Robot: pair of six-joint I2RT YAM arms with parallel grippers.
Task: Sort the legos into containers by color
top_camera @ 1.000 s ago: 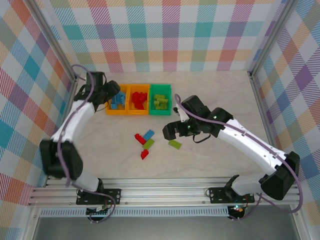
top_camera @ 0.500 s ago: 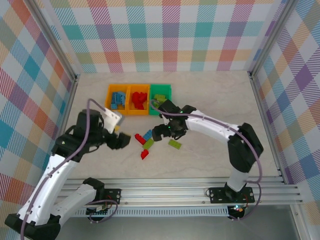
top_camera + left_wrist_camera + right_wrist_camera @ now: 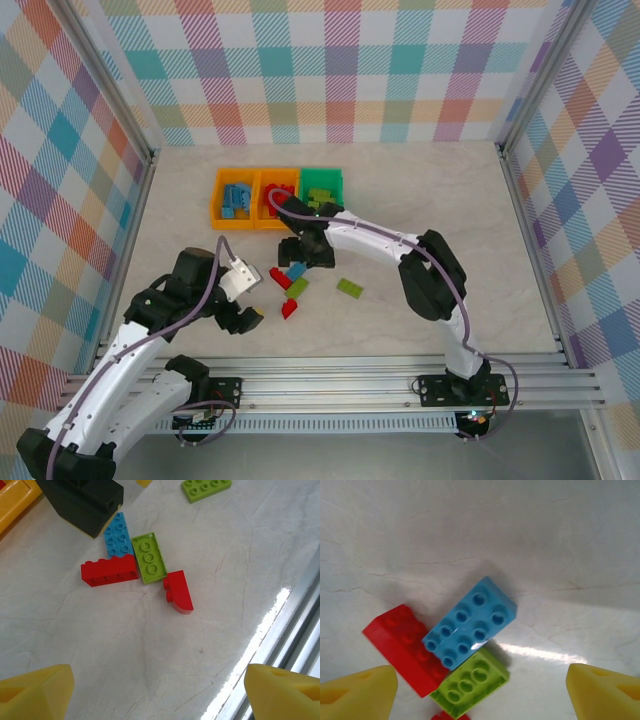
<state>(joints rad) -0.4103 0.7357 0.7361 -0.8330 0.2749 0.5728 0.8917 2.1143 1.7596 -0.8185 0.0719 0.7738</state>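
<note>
Counting first: we see 3 containers in a row at the back of the table, a bit left of center. The left orange bin has blue bricks, the middle orange bin has red, and the green bin has green. We can't count what's inside.

Loose legos: 5 total, i.e. 2 red, 1 blue, 2 green. The long red brick, blue brick and green brick touch in a cluster near the bins. The small red piece sits at the green one's near corner, and the lone green brick lies apart to the right.

Room: the table is bare from that lone brick to the right wall, and btwn the cluster and the near rail.

The left gripper is raised btwn cluster and rail, fingers wide apart, holding nothing. The right gripper is over the blue brick, fingers also spread wide, nothing clamped.

Vs 0.5 s ago: the left gripper has pulled back toward the rail. The right gripper has slid left, from btwn the cluster and the lone green brick to above the cluster. The 5 loose bricks lie as before.
</note>
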